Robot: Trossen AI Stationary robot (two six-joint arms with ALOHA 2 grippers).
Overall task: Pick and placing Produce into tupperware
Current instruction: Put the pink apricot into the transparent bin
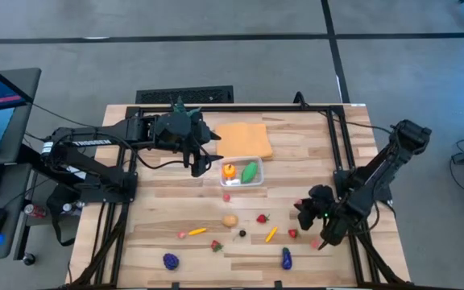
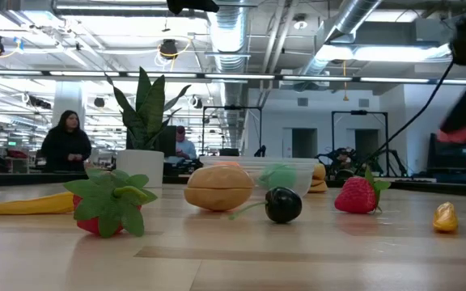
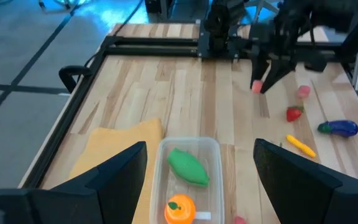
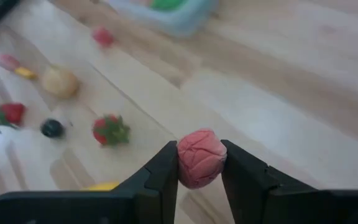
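Right end effector (image 4: 199, 177) pinching pink produce piece (image 4: 201, 157), left end effector (image 3: 201, 171) spread above tupperware (image 3: 188, 180)

tupperware (image 4: 166, 15) blurred, cut by edge

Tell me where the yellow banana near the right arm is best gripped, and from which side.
Judging from the high view, the yellow banana lies flat and slanted on the bare table, clear of its neighbours. It is probably best taken from straight above, at mid-length, fingers closing across its narrow width. The right gripper would first have to drop the pink fruit it holds.
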